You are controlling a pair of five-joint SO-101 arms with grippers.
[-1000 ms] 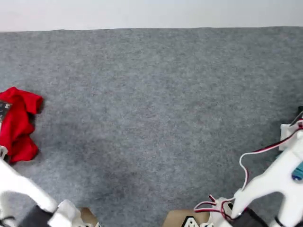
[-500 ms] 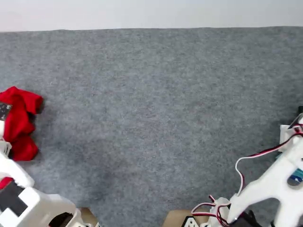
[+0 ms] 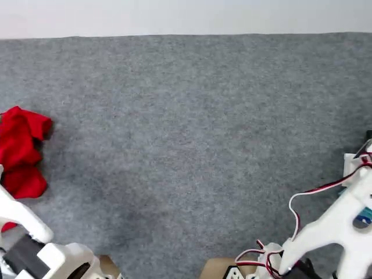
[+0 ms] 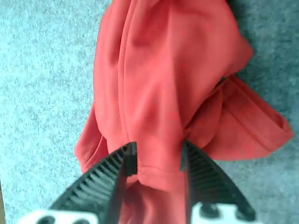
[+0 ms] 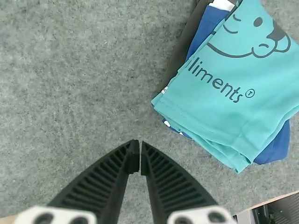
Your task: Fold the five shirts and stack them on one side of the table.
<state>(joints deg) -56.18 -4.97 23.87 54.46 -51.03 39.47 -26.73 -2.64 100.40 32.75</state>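
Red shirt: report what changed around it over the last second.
The left arm shifted at the near-left corner, and its dark part over the red shirt is gone. The left gripper has a fold under its jaws. The right arm rose slightly. The shirt's main heap stayed put.

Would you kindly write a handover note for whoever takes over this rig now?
Left gripper: jaws part open over the red shirt, which lies crumpled at the edge of the mat.
Right gripper: shut, empty, over the mat beside the stack.
Done: teal shirt folded atop a blue shirt; count beneath unclear.
To do: fold the red shirt, add it to the stack.
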